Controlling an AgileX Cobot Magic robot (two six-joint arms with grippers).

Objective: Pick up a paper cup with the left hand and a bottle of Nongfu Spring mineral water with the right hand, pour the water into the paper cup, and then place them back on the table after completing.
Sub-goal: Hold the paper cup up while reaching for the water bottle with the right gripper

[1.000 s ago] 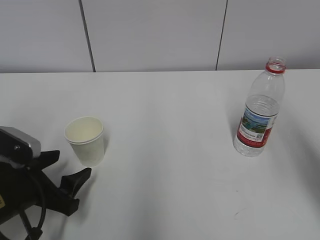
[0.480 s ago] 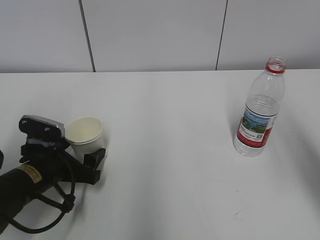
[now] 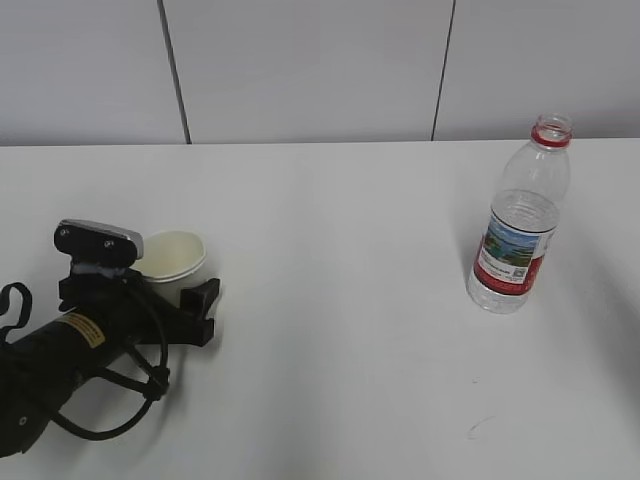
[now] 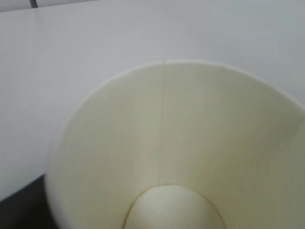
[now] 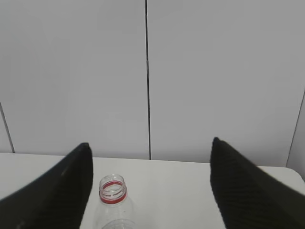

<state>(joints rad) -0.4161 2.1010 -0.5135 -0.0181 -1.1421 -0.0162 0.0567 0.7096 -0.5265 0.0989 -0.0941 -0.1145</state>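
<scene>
A cream paper cup (image 3: 172,258) stands empty on the white table (image 3: 340,320) at the left. My left gripper (image 3: 182,285), on the black arm with the yellow label, is open. Its near finger (image 3: 203,300) lies beside the cup and the far one is hidden behind it. The cup's inside (image 4: 181,152) fills the left wrist view. A clear uncapped bottle (image 3: 518,220) with a red neck ring and a red label stands at the right, with clear water (image 3: 520,215) in it. My right gripper (image 5: 150,186) is open, out of the exterior view. The bottle's neck (image 5: 113,190) shows low between its fingers, nearer the left one.
A grey panelled wall (image 3: 320,70) runs along the table's far edge. A small dark scuff mark (image 3: 480,425) lies on the table in front of the bottle.
My left arm has moved forward and to the right, bringing its open fingers around the cup. The cup has shifted slightly. The bottle has not moved.
</scene>
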